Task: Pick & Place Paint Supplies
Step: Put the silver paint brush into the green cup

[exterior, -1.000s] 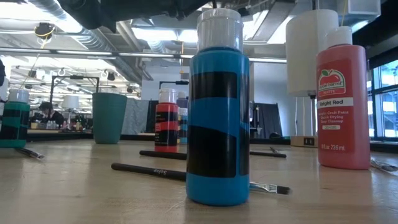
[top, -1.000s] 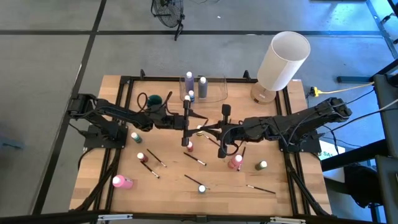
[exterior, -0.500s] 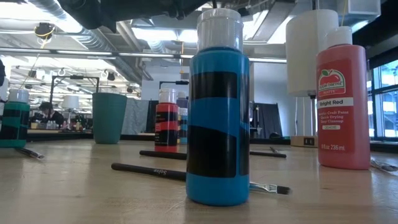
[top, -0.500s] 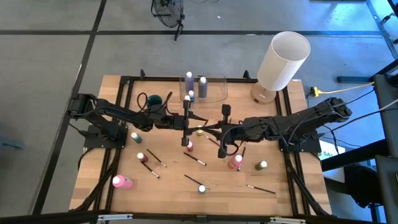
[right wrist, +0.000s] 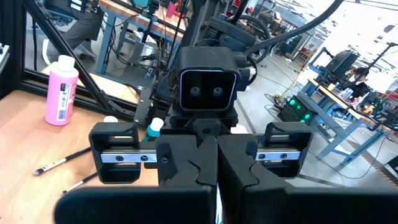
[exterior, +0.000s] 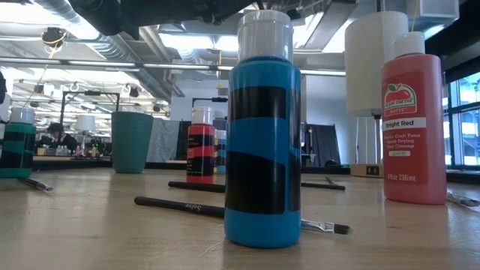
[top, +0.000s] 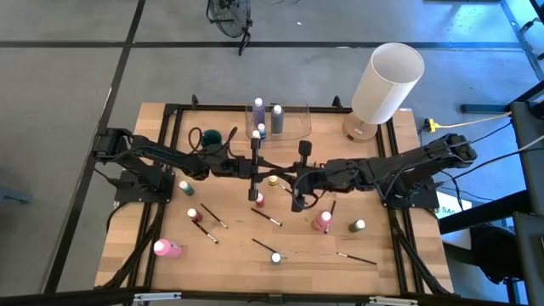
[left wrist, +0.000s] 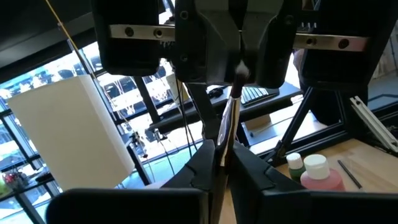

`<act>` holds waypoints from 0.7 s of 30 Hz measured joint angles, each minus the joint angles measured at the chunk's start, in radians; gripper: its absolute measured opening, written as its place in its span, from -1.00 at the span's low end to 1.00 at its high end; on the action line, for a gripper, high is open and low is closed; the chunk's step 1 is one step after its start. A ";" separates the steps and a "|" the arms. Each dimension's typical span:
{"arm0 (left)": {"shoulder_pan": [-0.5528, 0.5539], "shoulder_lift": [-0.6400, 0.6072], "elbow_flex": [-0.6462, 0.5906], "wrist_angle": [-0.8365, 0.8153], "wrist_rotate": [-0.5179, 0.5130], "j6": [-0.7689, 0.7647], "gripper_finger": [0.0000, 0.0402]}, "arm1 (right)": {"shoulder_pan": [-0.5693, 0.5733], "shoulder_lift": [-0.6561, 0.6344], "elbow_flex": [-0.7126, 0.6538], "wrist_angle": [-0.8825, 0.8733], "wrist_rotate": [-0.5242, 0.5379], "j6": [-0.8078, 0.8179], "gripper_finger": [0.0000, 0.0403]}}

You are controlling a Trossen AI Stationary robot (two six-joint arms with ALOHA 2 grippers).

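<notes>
A thin dark-handled paintbrush [left wrist: 225,127] hangs in the air over the table's middle, spanning the gap between my two grippers. My left gripper [top: 267,171] [left wrist: 221,163] and my right gripper [top: 286,177] [left wrist: 240,62] face each other, both shut on it. Under them, on the table, stand small paint bottles such as a red one [top: 259,201] and a pink one [top: 321,221]. Loose paintbrushes [top: 266,217] lie flat on the wood. In the low view a blue bottle [exterior: 262,150] stands upright in front. My left gripper pinches the brush's shaft [left wrist: 222,149] between its two fingers, coming level from the table's left. The brush runs on along the fingers toward the other gripper, clear of the table. My right gripper pinches the brush's other end [left wrist: 240,70] between its two fingers, level from the table's right.
A clear container [top: 293,127] at the far edge holds a lilac bottle [top: 258,106] and a grey one [top: 276,113]. A large white cylinder [top: 387,81] stands far right, a green cup [top: 211,136] far left. A pink bottle [top: 166,248] stands near left.
My right gripper has barely moved, still close to my left gripper, keeping the paintbrush with it. The bottles and brushes on the table have stayed where they were.
</notes>
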 joint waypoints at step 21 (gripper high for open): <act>-0.005 -0.077 0.003 -0.081 -0.079 -0.003 -0.90 | 0.208 0.000 -0.002 -0.007 0.672 -0.070 0.18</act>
